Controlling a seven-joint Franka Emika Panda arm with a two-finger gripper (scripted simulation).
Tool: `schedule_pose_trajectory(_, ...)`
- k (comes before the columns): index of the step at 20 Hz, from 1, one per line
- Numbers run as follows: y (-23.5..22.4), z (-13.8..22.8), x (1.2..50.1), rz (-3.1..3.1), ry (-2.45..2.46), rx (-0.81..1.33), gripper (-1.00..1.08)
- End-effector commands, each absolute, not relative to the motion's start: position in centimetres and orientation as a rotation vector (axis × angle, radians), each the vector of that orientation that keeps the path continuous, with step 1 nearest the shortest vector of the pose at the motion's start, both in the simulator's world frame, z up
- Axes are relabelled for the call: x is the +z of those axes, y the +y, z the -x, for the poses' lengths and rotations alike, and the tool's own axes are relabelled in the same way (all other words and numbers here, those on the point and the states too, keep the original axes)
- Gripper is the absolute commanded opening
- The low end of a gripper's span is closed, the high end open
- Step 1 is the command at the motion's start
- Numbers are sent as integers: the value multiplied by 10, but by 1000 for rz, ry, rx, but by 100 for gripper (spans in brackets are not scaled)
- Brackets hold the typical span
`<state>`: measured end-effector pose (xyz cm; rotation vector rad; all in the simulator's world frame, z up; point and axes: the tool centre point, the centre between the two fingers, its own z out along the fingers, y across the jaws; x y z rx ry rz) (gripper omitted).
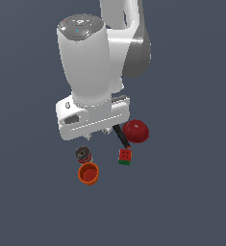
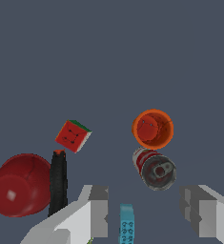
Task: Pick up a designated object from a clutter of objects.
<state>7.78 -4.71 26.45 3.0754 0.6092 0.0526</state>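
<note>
Hand (image 2: 147, 217) is seen wide open in the wrist view, nothing held between the fingers (image 2: 98, 212). A light blue brick (image 2: 127, 225) is seen in the gap between the fingers, lower down on the counter (image 2: 111, 57); contact with the fingers cannot be told.

In the exterior view the hand (image 1: 102, 129) is mostly hidden under the white arm body, hanging above the clutter.

Nearest the hand: a red and white can (image 2: 155, 169) lying on its side, open end visible. The cup (image 2: 153, 128), orange-red with a thick rim and hollow inside, is just beyond the can, close beside it, apparently upright. In the exterior view the cup (image 1: 88, 173) is seen just below the can (image 1: 83, 153), mouth up, clear of the hand.

On the other side, a black stick (image 2: 58, 181) lies against a dark red bowl (image 2: 19, 185). A red-green cube (image 2: 73, 135) sits just past the stick's end, resting flat on a face. Same grouping in the exterior view: bowl (image 1: 135, 130), stick (image 1: 120, 136), cube (image 1: 125, 156).
</note>
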Motion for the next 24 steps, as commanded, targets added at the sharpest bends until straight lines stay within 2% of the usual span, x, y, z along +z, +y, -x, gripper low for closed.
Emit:
schedule_pose_trajectory(1,-53,-88,253,-3055,697,59,28)
schedule_pose_trajectory(24,-112,-158,132,-2783,1409,115,28)
